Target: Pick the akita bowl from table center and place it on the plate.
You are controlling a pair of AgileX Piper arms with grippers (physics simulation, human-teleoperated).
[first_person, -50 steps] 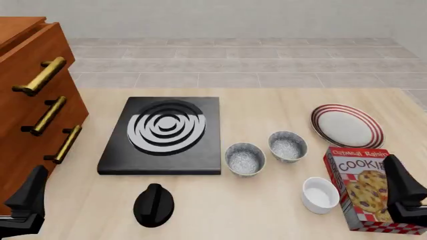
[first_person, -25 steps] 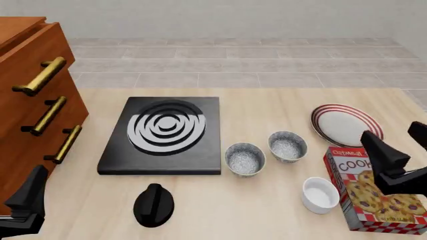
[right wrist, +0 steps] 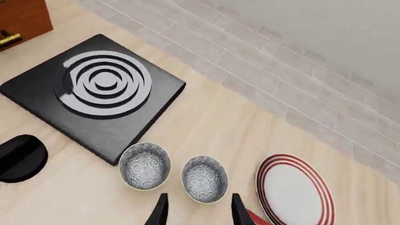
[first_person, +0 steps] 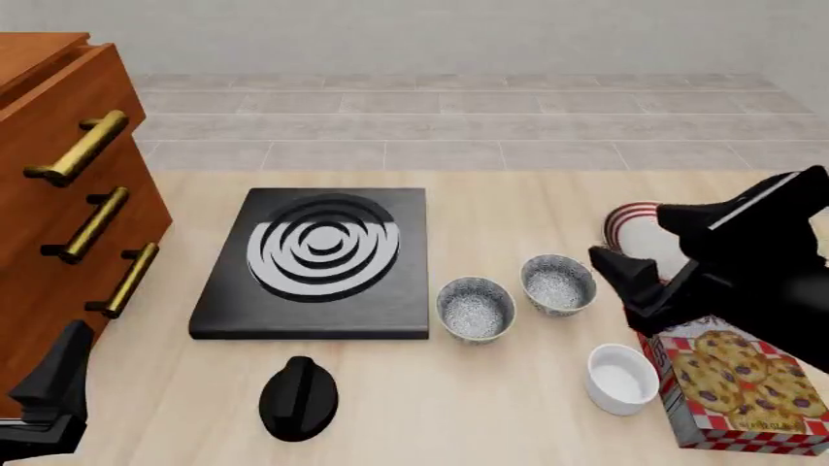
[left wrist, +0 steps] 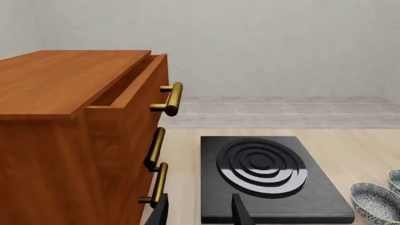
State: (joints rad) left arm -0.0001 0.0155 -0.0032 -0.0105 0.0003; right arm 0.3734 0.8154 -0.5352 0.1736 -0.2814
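Akita bowl (first_person: 476,308) sits at table center just right of the black burner plate (first_person: 315,262), with a near-identical patterned bowl (first_person: 558,283) just beside it on the right. Going left to right: the wooden drawer cabinet (first_person: 52,184) at the far left, the left gripper (first_person: 46,398) idle below it with its fingers apart and empty, a black knob (first_person: 298,397), the two bowls, a plain white bowl (first_person: 620,379), and the cookie box (first_person: 732,383). The right gripper (first_person: 628,282) hovers open and empty just right of the second bowl, partly covering the red-striped plate (first_person: 635,218).
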